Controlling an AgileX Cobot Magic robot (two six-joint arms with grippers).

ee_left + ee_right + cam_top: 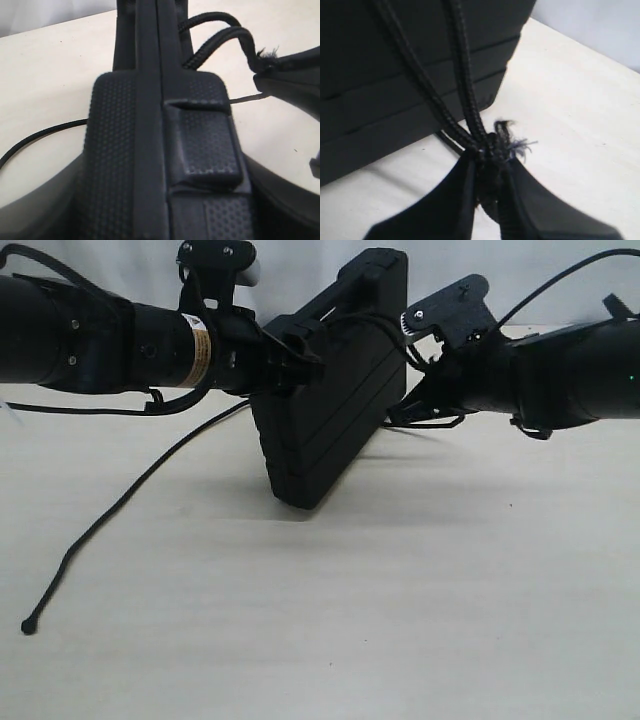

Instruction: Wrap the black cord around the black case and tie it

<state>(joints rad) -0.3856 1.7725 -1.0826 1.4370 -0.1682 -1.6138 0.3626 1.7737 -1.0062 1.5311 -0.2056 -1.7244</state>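
Observation:
The black case (330, 410) is held up off the table, tilted, with one lower corner close to the surface. My left gripper (290, 355) is shut on its edge; in the left wrist view the textured edge and latch (207, 150) fill the space between the fingers. My right gripper (415, 365) is shut on the black cord at its frayed knot (502, 145), beside the case's other face. Two strands (462, 75) run from the knot up across the case (380, 75). The cord's long tail (120, 505) trails over the table to a knotted end (28, 625).
The pale table (400, 620) lies under both arms. Thin robot cables (540, 285) hang by the left arm (100, 408) and arc over the right arm. A white wall stands behind.

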